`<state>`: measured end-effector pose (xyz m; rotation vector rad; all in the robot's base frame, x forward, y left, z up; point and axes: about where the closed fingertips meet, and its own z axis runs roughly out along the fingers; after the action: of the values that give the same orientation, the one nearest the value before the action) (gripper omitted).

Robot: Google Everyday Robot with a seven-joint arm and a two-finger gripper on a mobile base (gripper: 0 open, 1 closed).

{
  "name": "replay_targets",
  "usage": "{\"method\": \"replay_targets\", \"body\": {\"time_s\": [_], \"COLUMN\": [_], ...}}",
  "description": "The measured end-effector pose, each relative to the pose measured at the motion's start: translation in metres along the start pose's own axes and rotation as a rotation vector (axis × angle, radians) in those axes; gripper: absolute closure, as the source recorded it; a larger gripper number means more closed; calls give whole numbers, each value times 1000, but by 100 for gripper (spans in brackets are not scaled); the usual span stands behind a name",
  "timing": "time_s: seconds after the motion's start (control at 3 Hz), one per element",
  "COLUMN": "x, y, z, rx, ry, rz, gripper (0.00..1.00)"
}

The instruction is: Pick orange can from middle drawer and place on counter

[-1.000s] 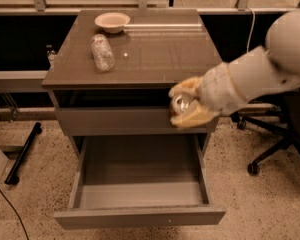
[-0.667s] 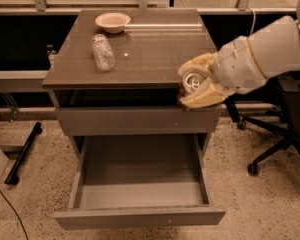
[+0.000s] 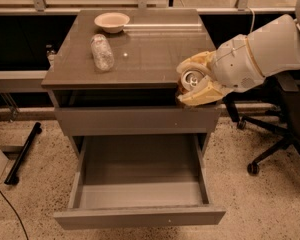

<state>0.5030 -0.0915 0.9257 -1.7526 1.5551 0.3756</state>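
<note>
My gripper [image 3: 194, 80] is shut on the orange can [image 3: 192, 79]; its silver top and pull tab show between the cream fingers [image 3: 202, 93]. The can hangs at the front right edge of the counter [image 3: 150, 54], higher than the slab. The middle drawer [image 3: 140, 215] stands pulled out below, and nothing shows inside it.
A clear plastic bottle [image 3: 102, 52] lies on the counter's left side and a pale bowl [image 3: 112, 21] sits at the back. A shallower drawer front [image 3: 135, 120] is just under the top. An office chair base [image 3: 275, 149] stands to the right and a black stand [image 3: 23, 153] to the left.
The gripper has risen with the can from in front of the upper drawer to the counter's front right edge, and moved slightly right.
</note>
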Motion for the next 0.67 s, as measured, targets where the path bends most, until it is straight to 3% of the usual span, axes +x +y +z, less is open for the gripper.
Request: {"method": "replay_targets", "body": {"time_s": [0.33, 0.67], "x": [-1, 0], "y": [-18, -56], "z": [3, 10], "rx": [40, 93], "ry": [-26, -75], "rz": [9, 23], "gripper": [100, 100]}}
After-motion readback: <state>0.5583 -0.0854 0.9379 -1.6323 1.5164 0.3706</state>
